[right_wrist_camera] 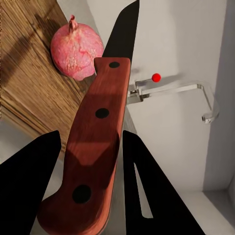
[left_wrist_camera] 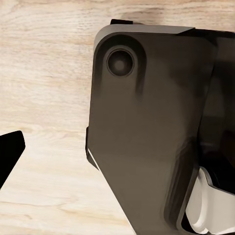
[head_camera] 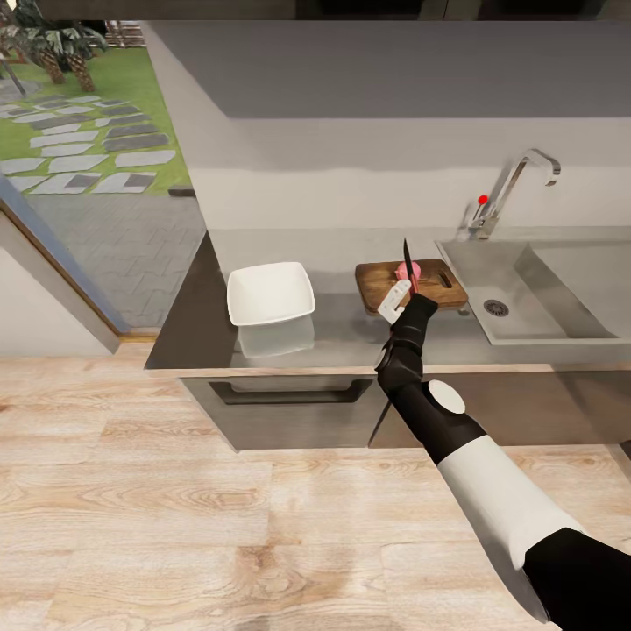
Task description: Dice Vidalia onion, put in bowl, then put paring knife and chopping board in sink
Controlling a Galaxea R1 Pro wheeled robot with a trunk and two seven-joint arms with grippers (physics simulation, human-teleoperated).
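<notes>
The dark brown chopping board (head_camera: 427,287) lies on the countertop (head_camera: 342,329) just left of the sink (head_camera: 535,302). On the board rests the pinkish-red Vidalia onion (head_camera: 404,271), whole, also seen up close as the onion (right_wrist_camera: 76,49) on the board (right_wrist_camera: 29,88). My right gripper (head_camera: 397,302) is shut on the paring knife (head_camera: 407,263), holding it by the red handle (right_wrist_camera: 93,156). The dark blade (right_wrist_camera: 122,34) points up and away, beside the onion. The white square bowl (head_camera: 270,292) stands empty to the board's left. One black finger (left_wrist_camera: 10,154) of my left gripper shows over the wooden floor.
Behind the sink rises the steel faucet (head_camera: 519,186) with its red-knobbed lever (head_camera: 482,199). The basin's drain (head_camera: 496,308) is near the board. A dark part of my own body (left_wrist_camera: 152,127) takes up most of the left wrist view. Glass at the left looks onto a garden (head_camera: 79,131).
</notes>
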